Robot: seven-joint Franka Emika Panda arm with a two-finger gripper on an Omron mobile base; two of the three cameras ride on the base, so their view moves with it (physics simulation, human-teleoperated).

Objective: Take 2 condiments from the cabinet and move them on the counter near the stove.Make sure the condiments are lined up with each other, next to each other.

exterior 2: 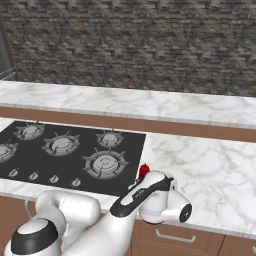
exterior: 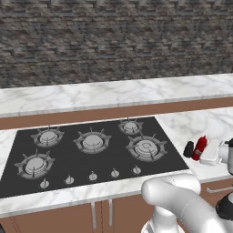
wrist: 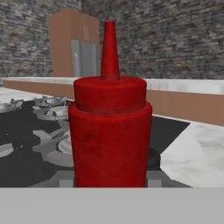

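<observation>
— Fingers [exterior: 205,154] first: are they open?
— No, they are squeezed shut on the red bottle [exterior: 199,148].
— Where is that bottle?
— On the white bench [exterior: 207,125], just beside the right edge of the black stove [exterior: 91,152].
— And the black shaker [exterior: 188,149]?
— Right next to the red bottle, touching it, nearer the stove.

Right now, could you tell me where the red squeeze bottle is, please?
In the left base view the red squeeze bottle is in the gripper over the counter, just right of the stove, beside the black shaker.
</observation>
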